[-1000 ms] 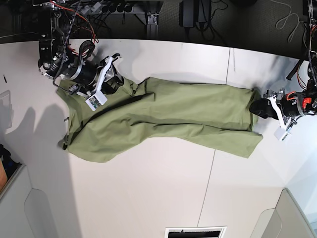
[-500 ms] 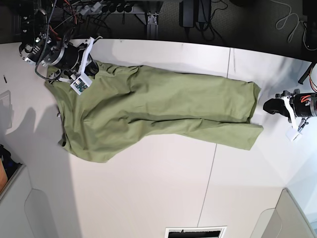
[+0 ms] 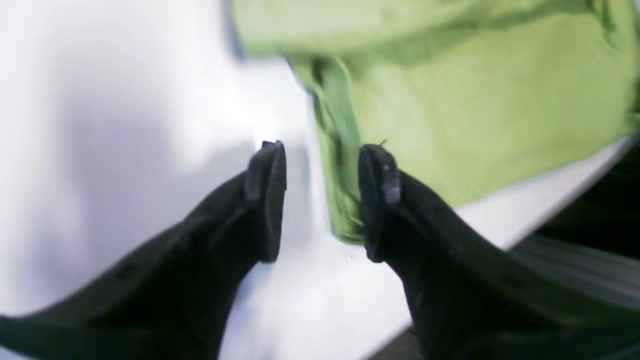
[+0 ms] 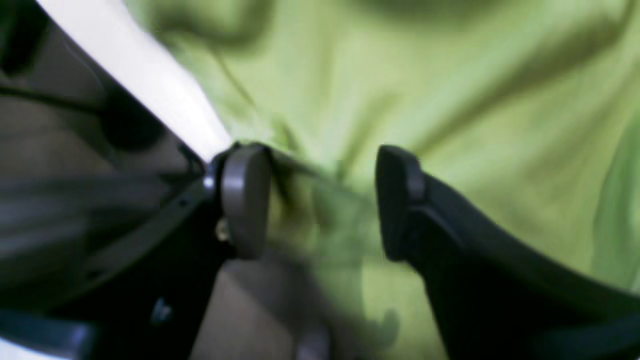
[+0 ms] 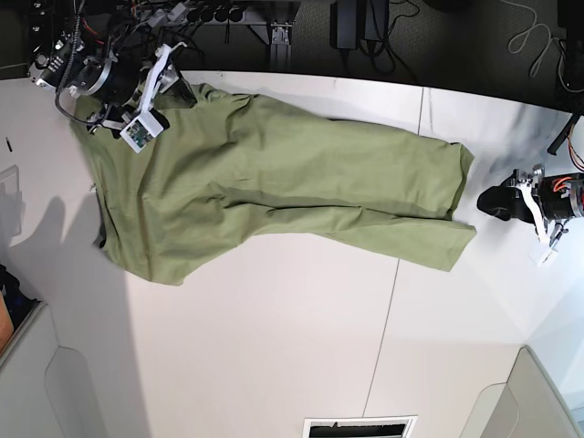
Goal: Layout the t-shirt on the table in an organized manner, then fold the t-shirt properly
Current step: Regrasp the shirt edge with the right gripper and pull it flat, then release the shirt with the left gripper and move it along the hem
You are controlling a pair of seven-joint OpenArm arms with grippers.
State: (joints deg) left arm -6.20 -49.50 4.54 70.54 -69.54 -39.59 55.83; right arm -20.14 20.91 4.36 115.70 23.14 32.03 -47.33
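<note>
The olive-green t-shirt (image 5: 274,182) lies stretched across the white table (image 5: 301,347), from the far left corner toward the right. My right gripper (image 5: 175,88) hovers over the shirt's far-left end by the table's back edge. In the right wrist view the right gripper (image 4: 320,155) is open, with wrinkled cloth (image 4: 450,75) under and between its fingers. My left gripper (image 5: 488,203) is just off the shirt's right end. The left wrist view shows the left gripper (image 3: 322,150) open, with the shirt's hem (image 3: 340,165) lying just beyond the gap.
Behind the table's back edge is a dark gap with cables and a power strip (image 5: 210,14). A thin seam (image 5: 392,301) crosses the tabletop. Grey panels stand at the near left (image 5: 55,392) and near right (image 5: 538,392). A vent (image 5: 360,427) sits at the front edge.
The right arm dragged the shirt's left end up toward the back left corner, spreading it. Both grippers have opened, and the left one has let go of the right hem.
</note>
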